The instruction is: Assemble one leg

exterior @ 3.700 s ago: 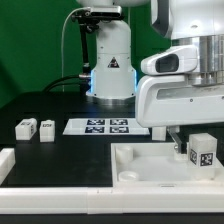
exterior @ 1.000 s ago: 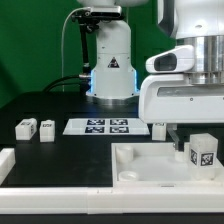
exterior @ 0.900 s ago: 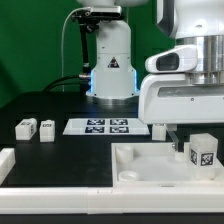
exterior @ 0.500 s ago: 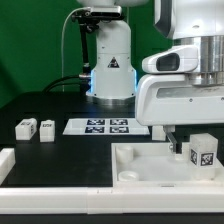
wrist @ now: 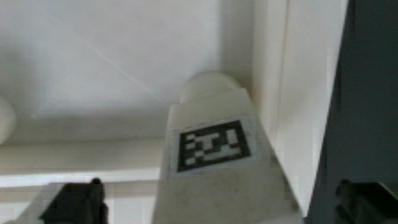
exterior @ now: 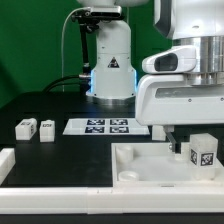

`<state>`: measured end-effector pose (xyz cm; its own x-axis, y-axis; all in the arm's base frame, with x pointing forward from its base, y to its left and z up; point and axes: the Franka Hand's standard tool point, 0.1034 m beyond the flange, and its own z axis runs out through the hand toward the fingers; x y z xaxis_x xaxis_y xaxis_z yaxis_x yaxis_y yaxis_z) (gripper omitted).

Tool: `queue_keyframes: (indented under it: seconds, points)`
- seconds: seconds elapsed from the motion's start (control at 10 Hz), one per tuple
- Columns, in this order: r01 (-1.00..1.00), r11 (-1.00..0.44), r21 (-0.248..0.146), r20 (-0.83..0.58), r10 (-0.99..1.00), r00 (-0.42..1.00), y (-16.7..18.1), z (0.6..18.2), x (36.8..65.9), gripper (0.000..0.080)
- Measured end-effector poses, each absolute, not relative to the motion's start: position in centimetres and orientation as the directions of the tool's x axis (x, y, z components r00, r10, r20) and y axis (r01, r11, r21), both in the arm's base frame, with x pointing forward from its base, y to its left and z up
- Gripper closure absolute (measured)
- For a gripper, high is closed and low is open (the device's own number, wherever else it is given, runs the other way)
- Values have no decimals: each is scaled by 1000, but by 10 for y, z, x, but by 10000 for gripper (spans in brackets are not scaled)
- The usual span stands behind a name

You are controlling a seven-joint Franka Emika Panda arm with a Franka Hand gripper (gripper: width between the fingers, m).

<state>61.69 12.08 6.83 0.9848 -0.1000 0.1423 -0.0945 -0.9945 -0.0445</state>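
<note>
The big white panel (exterior: 150, 168) lies flat on the dark tabletop (exterior: 60, 148), at the exterior view's right. The arm's bulky white head hangs low over it. The marker board (exterior: 103, 126) rests further back. One leg (exterior: 203, 153) stands on the panel under the head, tag facing out; the wrist view shows it (wrist: 219, 150) between the spread fingers (wrist: 71, 203), neither touching it. Two more legs (exterior: 26, 127) sit close together at the left.

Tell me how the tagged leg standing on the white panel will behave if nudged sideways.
The leg looks like rigid plastic, so it probably won't flex. Small and blocky, it's likely light. Standing upright in the panel's corner socket, it may tilt a little rather than slide.
</note>
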Motion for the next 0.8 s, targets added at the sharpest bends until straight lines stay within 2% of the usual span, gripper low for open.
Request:
queue_keyframes:
  seconds: [0.2, 0.3, 0.4, 0.5, 0.7, 0.8]
  points:
    - [-381, -919, -98, 143, -392, 909, 127, 68, 618, 150]
    - [-497, -860, -119, 126, -509, 851, 131, 68, 616, 251]
    - [-509, -853, -117, 125, -521, 845, 129, 67, 616, 387]
    - [-502, -857, -116, 126, -514, 848, 128, 67, 616, 387]
    - [-502, -858, -106, 108, -512, 852, 130, 63, 610, 736]
    - [-502, -859, -102, 102, -511, 853, 130, 62, 609, 736]
